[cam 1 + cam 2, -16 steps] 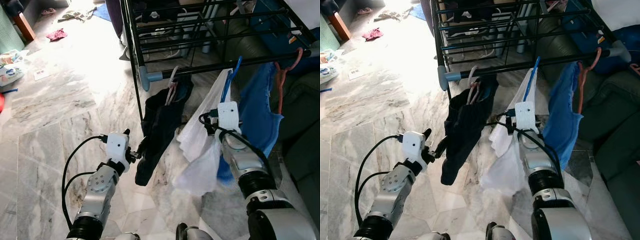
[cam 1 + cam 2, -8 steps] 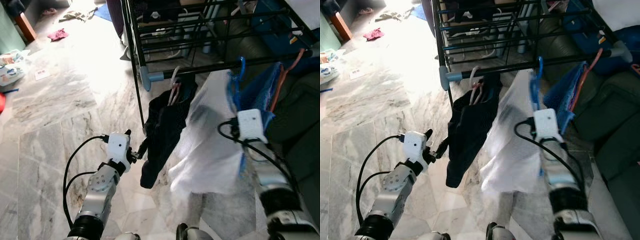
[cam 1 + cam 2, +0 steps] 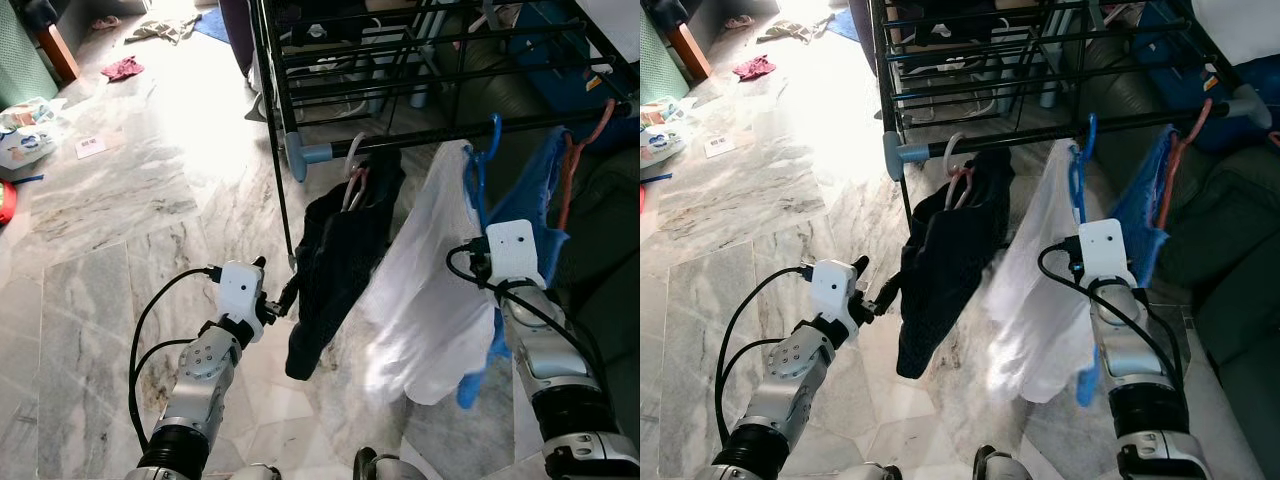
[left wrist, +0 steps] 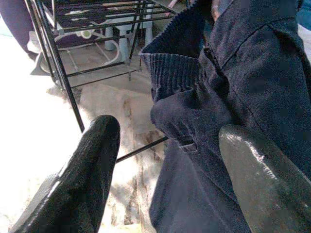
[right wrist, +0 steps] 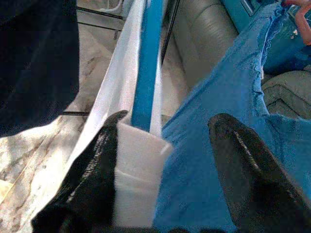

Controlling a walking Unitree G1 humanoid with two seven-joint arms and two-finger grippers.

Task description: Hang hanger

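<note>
Blue hanger (image 3: 478, 160) with white shirt (image 3: 430, 290) is hooked on the rack bar (image 3: 450, 135). Right claw (image 5: 163, 160) fingers apart around hanger and shirt, looks like release step; next, back away. Left claw (image 4: 167, 160) spread beside dark clothes (image 3: 335, 260).

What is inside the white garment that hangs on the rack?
A blue hanger rises from the white garment, hooked over the rack bar. Its lower part is covered by the cloth.
</note>
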